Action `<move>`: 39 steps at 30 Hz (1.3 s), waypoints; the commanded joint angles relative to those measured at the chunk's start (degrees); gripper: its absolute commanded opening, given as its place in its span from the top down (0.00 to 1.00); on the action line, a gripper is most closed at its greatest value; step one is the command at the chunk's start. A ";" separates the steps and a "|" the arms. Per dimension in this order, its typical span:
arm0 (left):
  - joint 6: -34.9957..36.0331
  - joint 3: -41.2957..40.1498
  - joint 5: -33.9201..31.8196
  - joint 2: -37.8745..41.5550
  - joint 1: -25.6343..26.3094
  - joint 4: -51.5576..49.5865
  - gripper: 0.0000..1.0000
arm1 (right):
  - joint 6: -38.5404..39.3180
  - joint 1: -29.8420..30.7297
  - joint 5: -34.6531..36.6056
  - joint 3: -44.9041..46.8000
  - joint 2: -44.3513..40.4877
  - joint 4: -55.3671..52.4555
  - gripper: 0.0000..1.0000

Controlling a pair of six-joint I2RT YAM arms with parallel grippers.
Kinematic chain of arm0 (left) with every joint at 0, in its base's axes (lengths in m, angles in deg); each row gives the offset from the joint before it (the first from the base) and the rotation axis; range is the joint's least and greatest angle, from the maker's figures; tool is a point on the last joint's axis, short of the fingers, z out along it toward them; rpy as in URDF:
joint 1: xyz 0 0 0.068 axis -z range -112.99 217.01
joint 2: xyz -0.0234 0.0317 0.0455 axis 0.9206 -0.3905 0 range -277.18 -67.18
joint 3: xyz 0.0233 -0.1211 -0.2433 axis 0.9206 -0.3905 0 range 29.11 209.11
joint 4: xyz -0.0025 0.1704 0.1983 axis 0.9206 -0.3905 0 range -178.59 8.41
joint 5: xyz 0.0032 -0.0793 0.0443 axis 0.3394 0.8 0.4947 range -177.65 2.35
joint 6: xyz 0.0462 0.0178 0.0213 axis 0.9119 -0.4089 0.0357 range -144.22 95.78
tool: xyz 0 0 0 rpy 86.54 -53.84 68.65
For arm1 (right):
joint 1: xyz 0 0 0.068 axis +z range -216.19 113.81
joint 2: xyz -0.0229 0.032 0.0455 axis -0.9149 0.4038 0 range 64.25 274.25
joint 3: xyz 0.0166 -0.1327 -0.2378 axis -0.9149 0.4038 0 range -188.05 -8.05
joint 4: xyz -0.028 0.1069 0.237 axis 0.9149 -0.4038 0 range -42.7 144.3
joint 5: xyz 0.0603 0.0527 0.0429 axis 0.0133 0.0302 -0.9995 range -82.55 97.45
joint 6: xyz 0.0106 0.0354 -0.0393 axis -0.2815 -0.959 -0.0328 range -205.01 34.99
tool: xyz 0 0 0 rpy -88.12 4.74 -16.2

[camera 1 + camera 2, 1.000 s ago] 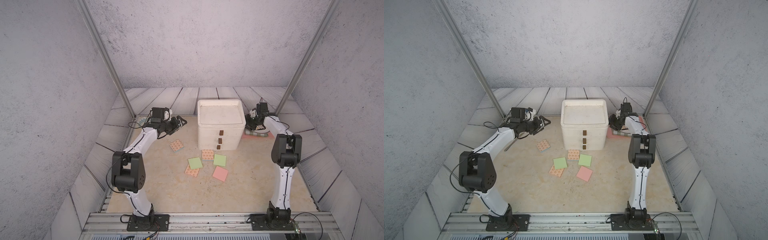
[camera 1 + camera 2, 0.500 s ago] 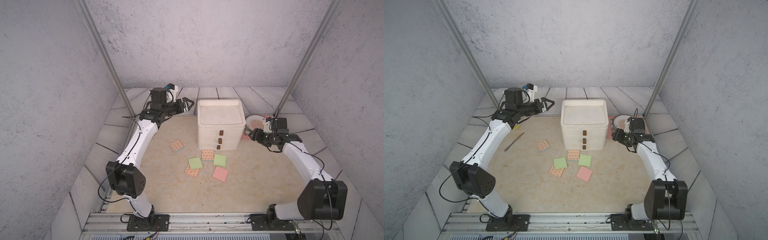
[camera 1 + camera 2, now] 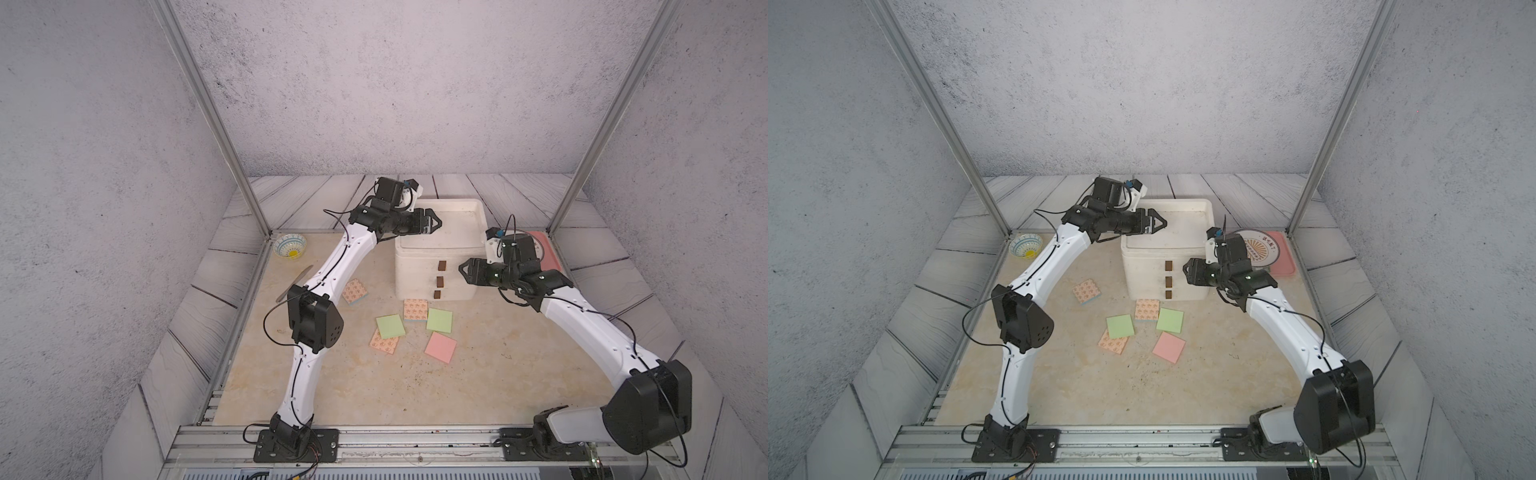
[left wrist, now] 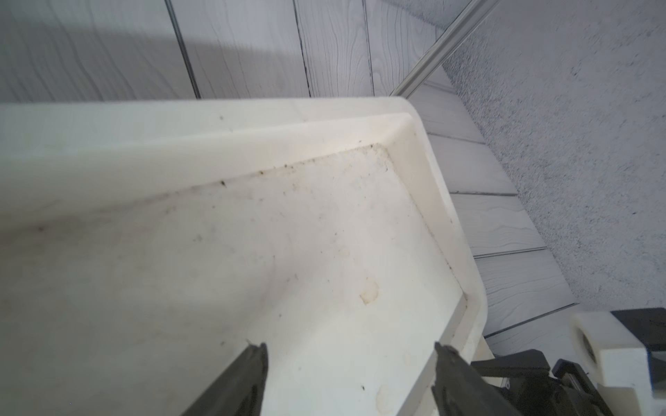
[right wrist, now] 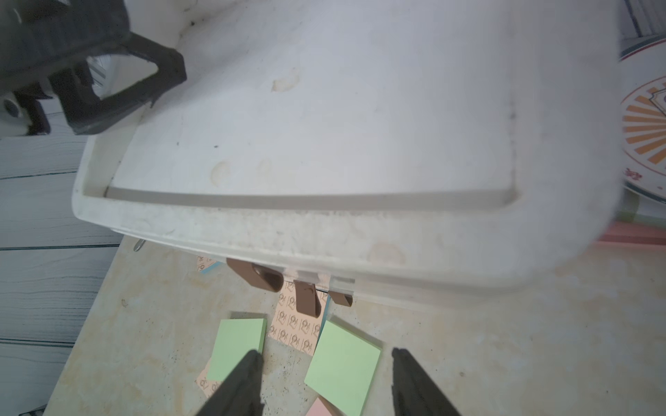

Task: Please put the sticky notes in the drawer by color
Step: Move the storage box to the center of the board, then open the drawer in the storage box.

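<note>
Six sticky notes (image 3: 390, 326): loose on table (image 3: 498, 374), near side of shut drawer chest (image 3: 417, 270). Left claw (image 3: 436, 224): wide, empty, above chest top. Right claw (image 3: 462, 272): parted, empty, beside handles (image 3: 440, 280). Next, probably: pull one drawer open.

The drawer (image 3: 415, 266) stands mid-counter (image 3: 374, 395) by the back edge. Five notes (image 3: 439, 320) cluster just before it, one overlapping another; a sixth note (image 3: 354, 291) lies apart, left. A bowl (image 3: 290, 246) sits in the back left corner, a utensil (image 3: 294, 283) before it. A tray (image 3: 1283, 257) bearing a plate (image 3: 1264, 245) lies right of the drawer.
</note>
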 commanded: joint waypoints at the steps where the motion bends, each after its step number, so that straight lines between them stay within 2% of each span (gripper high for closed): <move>1: 1.51 1.03 -2.33 -1.42 -0.32 -3.78 0.23 | 0.30 1.92 2.67 -1.91 3.05 3.71 0.41; 5: 2.07 -1.04 -2.97 -2.07 -0.32 -4.31 0.23 | 0.45 4.61 3.89 -3.80 6.14 4.79 0.42; 15: 1.19 -10.99 -2.67 1.20 -0.40 0.42 0.22 | -2.36 9.46 17.42 -0.51 6.97 12.70 0.43; 26: 1.32 -13.10 -2.27 2.93 -0.40 0.06 0.22 | -3.07 12.15 20.39 -1.54 11.19 14.22 0.48; 39: 1.75 -14.28 -2.09 4.19 -0.40 -0.29 0.22 | -2.35 13.66 25.70 -0.76 9.87 16.98 0.53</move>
